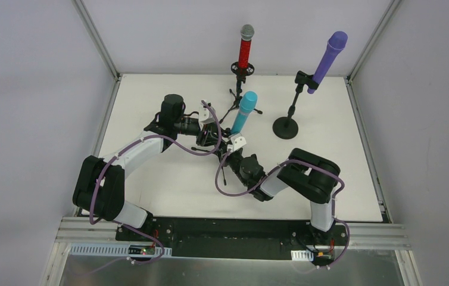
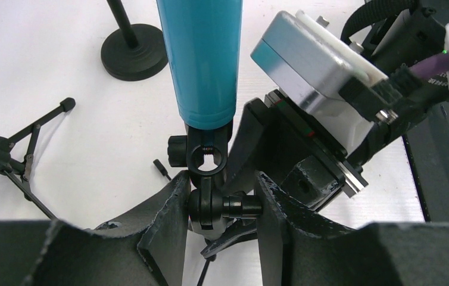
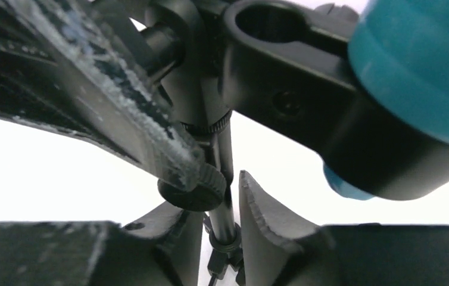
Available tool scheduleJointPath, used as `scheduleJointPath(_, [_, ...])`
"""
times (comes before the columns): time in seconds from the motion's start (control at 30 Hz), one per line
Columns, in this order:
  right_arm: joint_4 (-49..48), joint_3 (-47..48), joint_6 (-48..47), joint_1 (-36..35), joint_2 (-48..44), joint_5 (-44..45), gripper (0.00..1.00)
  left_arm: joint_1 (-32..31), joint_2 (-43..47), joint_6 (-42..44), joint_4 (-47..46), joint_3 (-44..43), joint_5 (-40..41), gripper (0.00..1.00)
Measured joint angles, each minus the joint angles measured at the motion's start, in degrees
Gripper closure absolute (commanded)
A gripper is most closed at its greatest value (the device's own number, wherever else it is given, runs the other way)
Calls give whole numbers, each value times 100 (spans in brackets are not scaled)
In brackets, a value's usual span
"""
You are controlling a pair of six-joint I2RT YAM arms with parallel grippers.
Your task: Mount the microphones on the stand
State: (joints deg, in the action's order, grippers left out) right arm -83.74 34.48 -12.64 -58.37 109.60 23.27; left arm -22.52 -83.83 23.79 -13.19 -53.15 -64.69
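The cyan microphone (image 1: 244, 111) stands tilted in a black clip (image 2: 207, 152) on a small stand at the table's middle. Its pink ring is not seen. My left gripper (image 1: 212, 134) is shut on the clip's swivel joint (image 2: 217, 205), just under the cyan body (image 2: 201, 59). My right gripper (image 1: 237, 150) is shut on the stand's thin pole (image 3: 225, 217), below the clip (image 3: 293, 89) and the cyan body (image 3: 418, 59). The red microphone (image 1: 245, 50) with a silver mesh head sits upright on a tripod stand at the back. The purple microphone (image 1: 328, 59) sits tilted on a round-base stand.
The purple microphone's round black base (image 1: 286, 127) stands right of the grippers and shows in the left wrist view (image 2: 134, 50). The red microphone's tripod legs (image 2: 22, 155) spread behind the left gripper. Grey walls enclose the white table (image 1: 150, 179) on three sides.
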Motion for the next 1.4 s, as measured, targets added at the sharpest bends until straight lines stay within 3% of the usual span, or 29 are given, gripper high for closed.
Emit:
scheduleJointPath(0.13, [-20, 90, -101, -52, 83, -4, 100, 0, 4, -7, -46, 0, 57, 100])
scheduleJointPath(1.4, [-636, 92, -48, -203, 101, -501, 100, -2, 861, -688, 208, 166, 647, 100])
